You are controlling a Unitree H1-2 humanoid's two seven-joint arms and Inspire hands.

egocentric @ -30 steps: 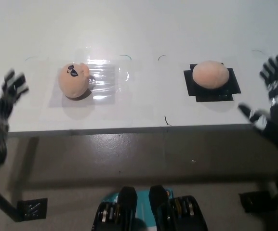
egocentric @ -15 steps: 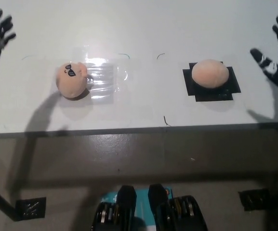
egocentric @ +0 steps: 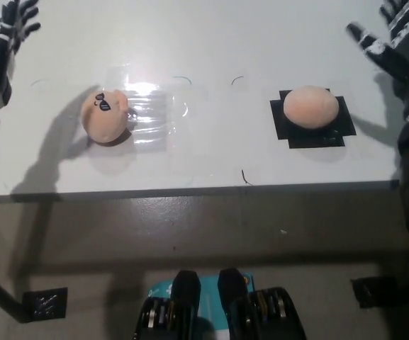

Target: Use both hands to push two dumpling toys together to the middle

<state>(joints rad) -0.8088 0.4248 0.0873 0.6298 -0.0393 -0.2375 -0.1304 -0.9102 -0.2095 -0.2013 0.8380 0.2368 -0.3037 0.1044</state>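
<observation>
A: Where do the two dumpling toys sit?

B: Both rest on the white table point(egocentric: 211, 42), well apart. The left dumpling toy point(egocentric: 105, 116) lies at the left end of a clear glossy patch of tape point(egocentric: 151, 113) stuck to the tabletop. The right dumpling toy point(egocentric: 310, 107) sits in the middle of a black square mat point(egocentric: 335, 131).

A: Is there any writing or brand to read on them?

B: No letters show. The left dumpling toy carries a small black drawn face, something like dark glasses, on its upper side. The right dumpling toy shows a plain peach surface. A few thin dark pen marks point(egocentric: 241, 176) curve on the tabletop between and near the toys, but they spell nothing readable.

A: And the hands?

B: The white left hand point(egocentric: 16, 18) is raised at the top left corner, fingers spread apart and holding nothing, well clear of the left dumpling toy. The black right hand point(egocentric: 392, 32) is up at the top right corner, fingers likewise splayed and empty, apart from the right dumpling toy. Neither hand touches a toy.

A: Anything below the table?

B: A grey floor, with a small black marker square point(egocentric: 46, 304) at the lower left; whatever is printed on it is too blurred to read.
</observation>
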